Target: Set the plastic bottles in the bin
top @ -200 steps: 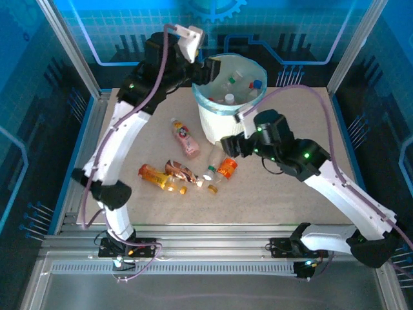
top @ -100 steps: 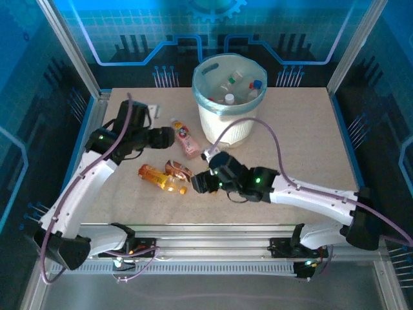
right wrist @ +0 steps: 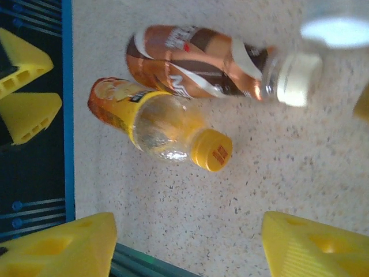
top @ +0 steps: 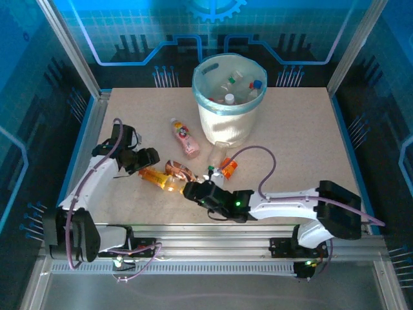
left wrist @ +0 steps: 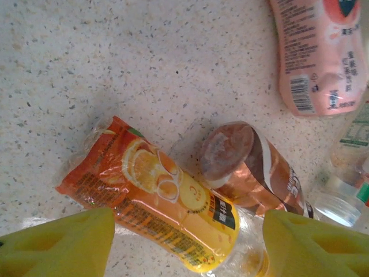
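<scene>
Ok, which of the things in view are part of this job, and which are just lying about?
Job:
bin
bottles already inside it
pink bottle
orange-label bottle
brown-label bottle
clear bottle
small orange bottle by the bin

Just there:
aluminium rails
right arm's cable
blue backdrop

- The left arm [top: 90, 184] is crouching low by the table's [top: 303, 129] left edge, the left gripper [top: 146, 160] pointing right, its jaws gaping.
- The right arm [top: 284, 205] is lying stretched along the near edge, the right gripper [top: 191, 190] gaping too.
</scene>
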{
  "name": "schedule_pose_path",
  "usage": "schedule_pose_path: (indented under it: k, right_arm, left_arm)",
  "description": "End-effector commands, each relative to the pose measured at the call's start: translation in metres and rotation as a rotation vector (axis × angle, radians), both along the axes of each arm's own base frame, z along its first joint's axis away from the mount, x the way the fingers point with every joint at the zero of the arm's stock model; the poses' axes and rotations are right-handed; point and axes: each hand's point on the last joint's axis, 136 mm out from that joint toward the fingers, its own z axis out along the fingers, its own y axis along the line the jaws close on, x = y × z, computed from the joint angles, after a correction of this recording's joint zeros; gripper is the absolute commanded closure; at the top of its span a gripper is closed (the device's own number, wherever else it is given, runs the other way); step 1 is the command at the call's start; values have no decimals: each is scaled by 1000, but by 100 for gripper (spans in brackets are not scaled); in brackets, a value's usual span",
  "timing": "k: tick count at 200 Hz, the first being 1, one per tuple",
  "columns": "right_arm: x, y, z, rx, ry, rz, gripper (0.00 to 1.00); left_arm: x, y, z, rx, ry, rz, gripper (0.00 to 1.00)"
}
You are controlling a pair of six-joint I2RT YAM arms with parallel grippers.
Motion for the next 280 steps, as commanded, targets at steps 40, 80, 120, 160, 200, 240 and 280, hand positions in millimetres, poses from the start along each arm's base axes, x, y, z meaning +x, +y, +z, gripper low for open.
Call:
schedule_pose_path:
  k: [40,80,120,160,200,240,280]
  right_arm:
    - [17,43,-24,227,115,-252,43]
    - [25,44,-32,197,106,-297,43]
    - [30,39,-54,218,165,-376,43]
    - [35,37,-62,212,162,-416,43]
    - [41,41,-63,240,165,-445,43]
    - [44,52,-63,285,186,-462,45]
    - [48,48,-65,289,191,-520,50]
  left_arm:
    - [5,9,-20,0,36,9,29]
    - [2,12,-35,3,90,-5,29]
    - [-3,13,-41,11,111,-6,29]
    - [-6,11,-43,-3,119,-7,28]
    - [-6,11,-43,1,120,-7,28]
    - [-6,10,-43,-4,118,-8,28]
    - [-7,10,-43,-5,119,-9,28]
